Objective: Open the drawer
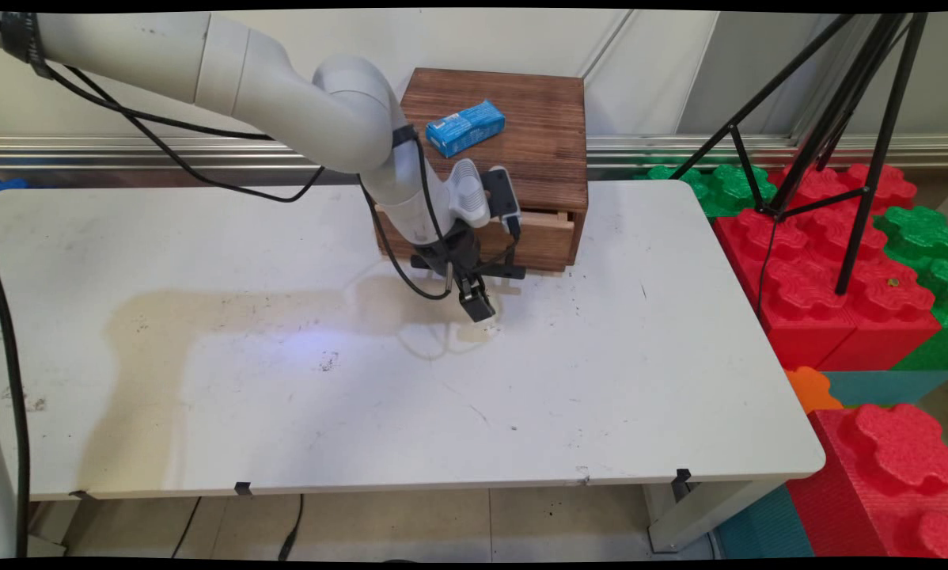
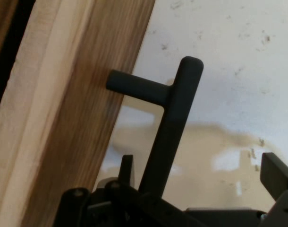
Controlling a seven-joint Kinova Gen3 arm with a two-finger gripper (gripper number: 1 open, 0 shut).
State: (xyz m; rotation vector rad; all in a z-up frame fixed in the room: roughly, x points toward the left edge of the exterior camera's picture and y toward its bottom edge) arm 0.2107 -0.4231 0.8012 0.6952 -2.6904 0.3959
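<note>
Just beside gripper point(image 1: 478, 305): drawer handle point(image 2: 170, 123).

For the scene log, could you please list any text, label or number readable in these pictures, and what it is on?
None can be read.
The blue box on the wooden drawer cabinet carries a white label, too small to read.
The drawer handle by the claw bears no marking.

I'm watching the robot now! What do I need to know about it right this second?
Gripper: open, set around the drawer's black handle, not clamped on it.
Drawer: in the wooden box at the far edge of the table; it looks pulled out slightly.
Blue packet: lies on top of the box, untouched.
</note>
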